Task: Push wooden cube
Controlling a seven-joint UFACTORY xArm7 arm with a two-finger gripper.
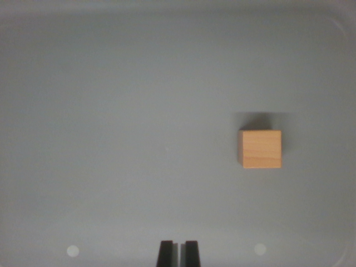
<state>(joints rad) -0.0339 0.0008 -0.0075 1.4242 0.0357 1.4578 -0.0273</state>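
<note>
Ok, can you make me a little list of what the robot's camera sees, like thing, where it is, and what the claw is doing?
thing: one wooden cube, light tan
cube place: on the wrist view's right, about mid-height, flat on the grey tray
cube shadow: dark patch just above it
gripper: at the bottom edge, near the middle, two dark fingertips nearly together
touching: no, the cube sits apart from the gripper, up and to the wrist view's right
tray marks: two pale round spots near the bottom
tray edge: curved rim shows at the top right corner

grey tray floor (111,139) lies bare throughout; the sole obstacle is the wooden cube (260,148), right of centre in the wrist view.
</note>
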